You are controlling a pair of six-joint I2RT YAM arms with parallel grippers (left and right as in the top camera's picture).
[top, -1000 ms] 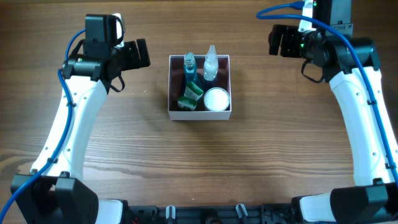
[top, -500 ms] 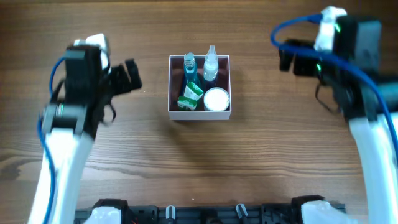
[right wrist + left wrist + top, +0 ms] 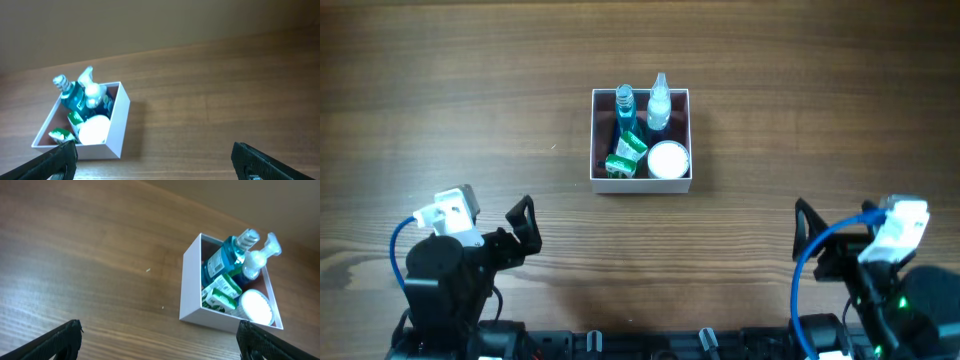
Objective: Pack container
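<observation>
Overhead: both arms sit folded at the near edge of the table (image 3: 440, 100). The left gripper (image 3: 524, 222) and right gripper (image 3: 806, 226) point toward the container (image 3: 640, 184), which is mid-table and well apart from both.

Left wrist: jaws spread wide with nothing between them. The container's white side wall faces the camera, with bottles (image 3: 225, 260) leaning inside.

Right wrist: jaws equally wide and empty. The container lies lower left, its white jar (image 3: 92, 131) nearest.

Brown wooden table (image 3: 470, 120) (evenly lit)
</observation>
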